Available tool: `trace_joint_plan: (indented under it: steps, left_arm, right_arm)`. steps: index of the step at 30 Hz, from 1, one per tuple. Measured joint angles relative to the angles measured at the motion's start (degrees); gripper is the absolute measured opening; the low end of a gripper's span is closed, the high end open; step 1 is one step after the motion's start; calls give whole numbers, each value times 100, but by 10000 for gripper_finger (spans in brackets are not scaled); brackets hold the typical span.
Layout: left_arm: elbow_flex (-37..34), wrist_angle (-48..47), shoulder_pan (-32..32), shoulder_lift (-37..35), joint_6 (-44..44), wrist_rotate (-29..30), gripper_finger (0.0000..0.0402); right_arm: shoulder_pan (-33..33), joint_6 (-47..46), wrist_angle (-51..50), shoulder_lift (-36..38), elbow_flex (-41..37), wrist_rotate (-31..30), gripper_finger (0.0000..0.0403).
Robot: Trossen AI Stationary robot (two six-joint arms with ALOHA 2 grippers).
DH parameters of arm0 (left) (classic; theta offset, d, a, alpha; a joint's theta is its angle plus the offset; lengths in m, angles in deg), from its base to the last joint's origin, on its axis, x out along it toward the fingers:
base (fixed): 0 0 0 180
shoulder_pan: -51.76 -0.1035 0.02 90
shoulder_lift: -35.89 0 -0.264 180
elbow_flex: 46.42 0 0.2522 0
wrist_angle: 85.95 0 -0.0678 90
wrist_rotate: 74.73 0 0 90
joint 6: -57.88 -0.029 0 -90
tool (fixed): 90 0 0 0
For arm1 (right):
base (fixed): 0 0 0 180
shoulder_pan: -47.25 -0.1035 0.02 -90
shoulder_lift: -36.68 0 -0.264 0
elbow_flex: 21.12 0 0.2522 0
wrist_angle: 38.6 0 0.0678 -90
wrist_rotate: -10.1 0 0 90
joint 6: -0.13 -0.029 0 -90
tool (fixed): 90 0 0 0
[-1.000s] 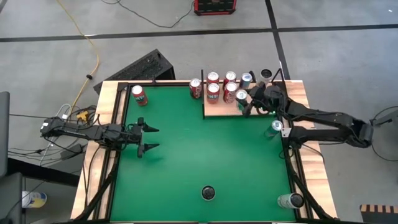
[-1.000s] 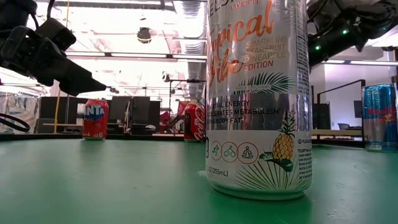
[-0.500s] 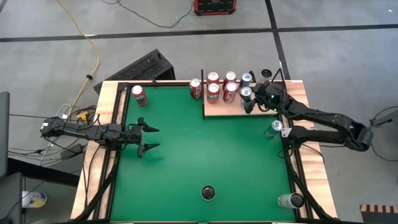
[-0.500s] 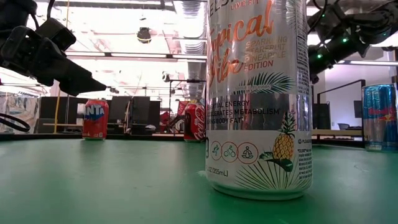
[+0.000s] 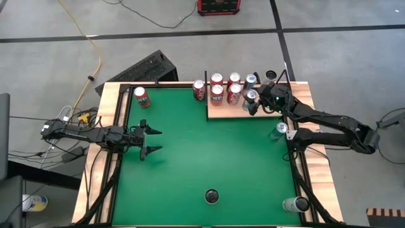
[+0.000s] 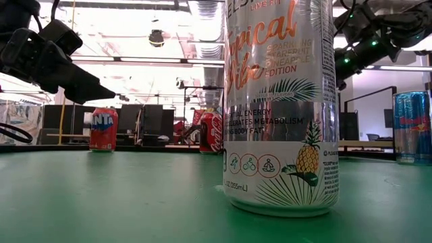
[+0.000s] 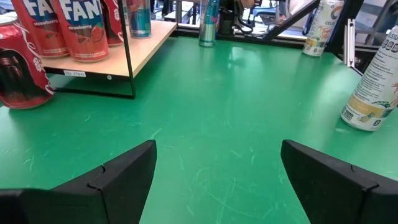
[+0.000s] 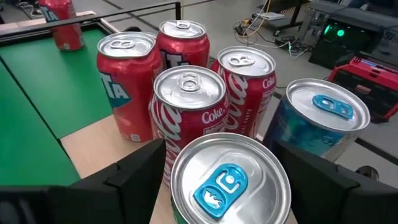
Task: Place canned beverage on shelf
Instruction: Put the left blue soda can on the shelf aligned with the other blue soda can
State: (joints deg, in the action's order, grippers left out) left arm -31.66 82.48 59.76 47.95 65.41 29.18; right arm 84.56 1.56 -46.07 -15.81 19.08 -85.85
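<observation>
Can [image 8: 227, 180] upright on shelf [image 5: 228, 111] btwn right gripper [image 8: 217, 177] fingers, seemingly released; left gripper [image 5: 154, 140] open.

The high view looks straight down on the whole green table [image 5: 202, 158] from well above. The low view sits at tabletop level, facing across it, very close to a tall silver pineapple-printed can [image 6: 280, 108]. Each wrist view looks forward past its own fingers; both share the pale wood-grain shelf [image 7: 146, 46] holding red cans [image 8: 186, 102].

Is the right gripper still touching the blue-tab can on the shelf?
Cannot tell. In the right wrist view the can sits between the right gripper's fingers, but the can's rim hides any gap.
</observation>
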Motion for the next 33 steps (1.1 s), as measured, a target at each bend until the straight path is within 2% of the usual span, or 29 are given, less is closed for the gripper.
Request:
trace_joint_plan:
  steps: [6,9,12,16,20,25,33]
  left_arm:
    - [0,0,1,0,1,0,330]
    - [0,0,0,-1,0,0,330]
    - [0,0,0,0,0,0,330]
    - [0,0,-1,0,0,0,330]
    - [0,0,1,0,0,0,330]
    - [0,0,1,0,0,0,330]
    - [0,0,-1,0,0,0,330]
  right_arm:
    - [-42,-228,-113,170,379,0,320]
    - [-148,-491,-640,237,869,-203,320]
    - [-379,-934,-1568,170,1515,-869,321]
    - [-866,-2148,-3025,-182,2288,-1931,318]
    - [-1312,-3027,-3889,-621,2745,-2614,311]
    - [-1739,-3498,-3965,-1171,2787,-3334,309]
    - [-1829,-3705,-3975,-1680,2787,-3783,309]
